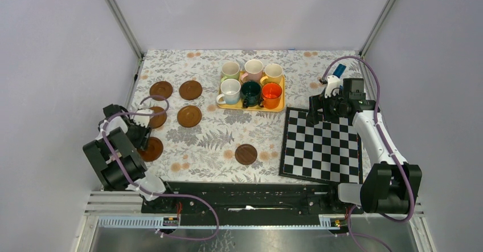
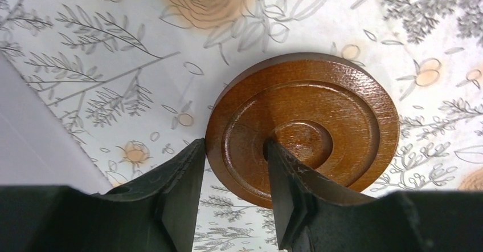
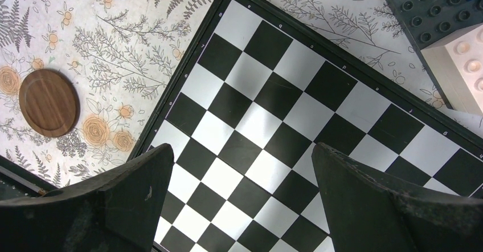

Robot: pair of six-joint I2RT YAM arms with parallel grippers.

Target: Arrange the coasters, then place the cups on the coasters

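Observation:
Six cups stand on a yellow tray (image 1: 248, 106): light green (image 1: 230, 69), pink (image 1: 253, 68), yellow (image 1: 273, 72), pale blue (image 1: 230, 90), dark green (image 1: 250, 92) and orange (image 1: 271, 94). Brown coasters lie at the left (image 1: 161, 89), (image 1: 190, 89), (image 1: 189, 116), (image 1: 158, 117), (image 1: 152, 149), and one sits alone (image 1: 246, 154). My left gripper (image 1: 143, 131) is shut on a coaster (image 2: 342, 109), with one finger (image 2: 185, 166) against its outer edge and the other in its centre hollow. From above I can tell it is the nearest coaster at the left. My right gripper (image 1: 315, 110) hangs open over the chequered board (image 1: 322, 146).
The left wall runs close beside the left gripper (image 2: 233, 143). Toy building blocks (image 3: 444, 29) lie beyond the far corner of the board (image 3: 285, 109). The lone coaster (image 3: 48, 102) is on the cloth left of the right gripper (image 3: 242, 149).

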